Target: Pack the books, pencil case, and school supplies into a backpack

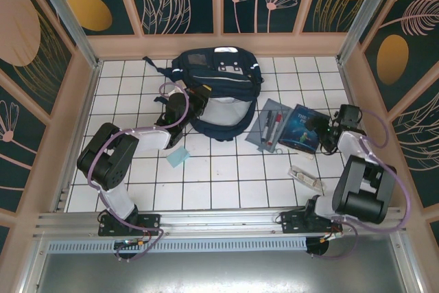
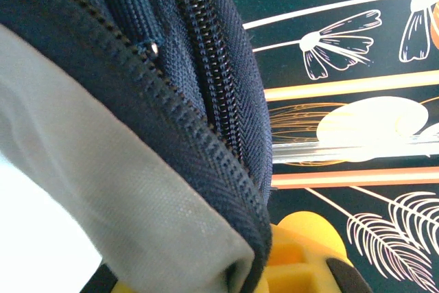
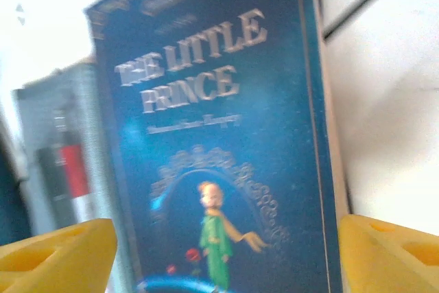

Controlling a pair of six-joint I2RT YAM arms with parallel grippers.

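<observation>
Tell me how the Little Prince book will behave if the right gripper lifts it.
The book looks fairly slim and flat: probably light, but it may bow if the right gripper squeezes across its width. The cover's sheen suggests it could slip between the fingers.

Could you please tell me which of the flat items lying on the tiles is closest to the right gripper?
The dark-blue Little Prince book, framed between the right gripper's open fingers; the flat grey-blue pencil case lies beyond it.

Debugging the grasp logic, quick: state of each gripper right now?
Left gripper: shut on the backpack rim.
Right gripper: open, holding nothing, jaws wide in front of the book.
</observation>
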